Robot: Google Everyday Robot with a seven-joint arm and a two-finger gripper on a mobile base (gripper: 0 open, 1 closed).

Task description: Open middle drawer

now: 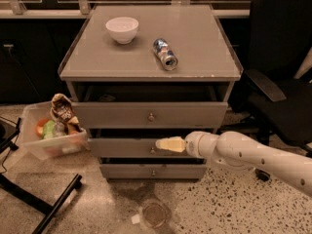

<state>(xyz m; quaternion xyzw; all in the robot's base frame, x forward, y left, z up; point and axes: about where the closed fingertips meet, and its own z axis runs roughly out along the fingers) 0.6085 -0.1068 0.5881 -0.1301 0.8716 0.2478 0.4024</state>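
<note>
The grey cabinet [151, 69] has three drawers. The middle drawer [122, 148] stands out a little from the cabinet, with a dark gap above its front. Its small round metal knob [152, 150] is partly covered. My gripper [165, 145], cream-coloured at the end of a white arm [253, 157], reaches in from the right and sits right at this knob, just above and to its right. The top drawer [151, 115] is also slightly out. The lowest drawer [153, 171] is closed.
A white bowl [122, 29] and a drink can [165, 53] lying on its side are on the cabinet top. A clear bin [51, 138] of snacks stands left of the drawers. A black office chair [282, 82] is on the right. A round lid [154, 213] lies on the floor.
</note>
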